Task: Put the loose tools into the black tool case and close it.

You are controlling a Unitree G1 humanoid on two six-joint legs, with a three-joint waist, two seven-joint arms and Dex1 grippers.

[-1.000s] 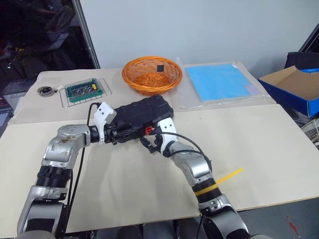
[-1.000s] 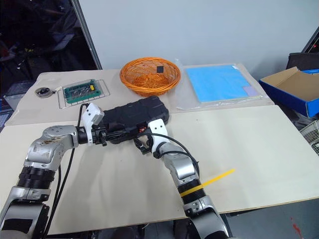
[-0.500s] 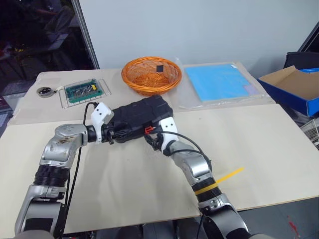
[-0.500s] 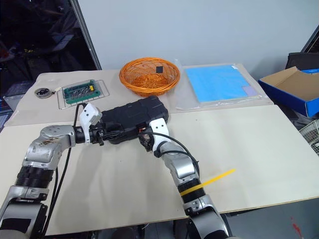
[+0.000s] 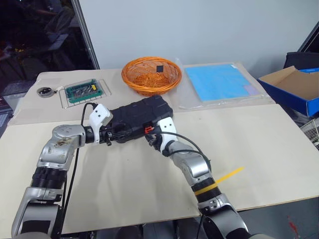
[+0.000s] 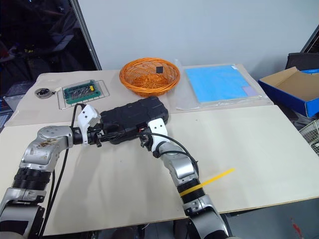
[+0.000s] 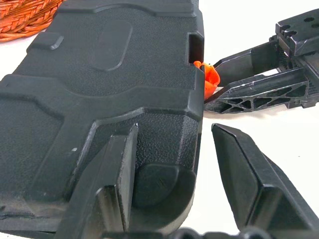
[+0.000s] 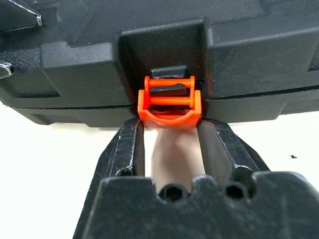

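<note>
— Lying shut on the pale bench (image 5: 259, 144), the black moulded plastic tool case (image 5: 139, 117), just in front of the orange wicker basket (image 5: 151, 74)?

— Shut, yes, textured shell up, small orange latch (image 8: 169, 107) on the near edge, facing the right gripper (image 8: 169, 132).

— Right gripper's state?

— Partly closed, one black finger (image 8: 130, 144) at either lower corner of the latch, tips right up against it. Not a clear clamp, so hard to call held or not.

— And the left gripper (image 7: 172, 164)?

— Astride the case's left end corner. One finger (image 7: 107, 184) pressed over the rounded corner of the shell, the other off the near edge, clear of the case over bare bench. Parted, then, and nothing squeezed between.

— Anything else on the bench?

— Behind and left of the case, a green tray of small metal bits on a wire rack (image 5: 83, 91), with a small round metal object (image 5: 46, 91) further left. Right of the basket, a light blue sheet (image 5: 221, 81) in a clear sleeve. A blue cardboard box with open flaps (image 5: 294, 87) at the far right. A strip of yellow tape (image 5: 227, 177) near the front edge, beside the right arm.
</note>
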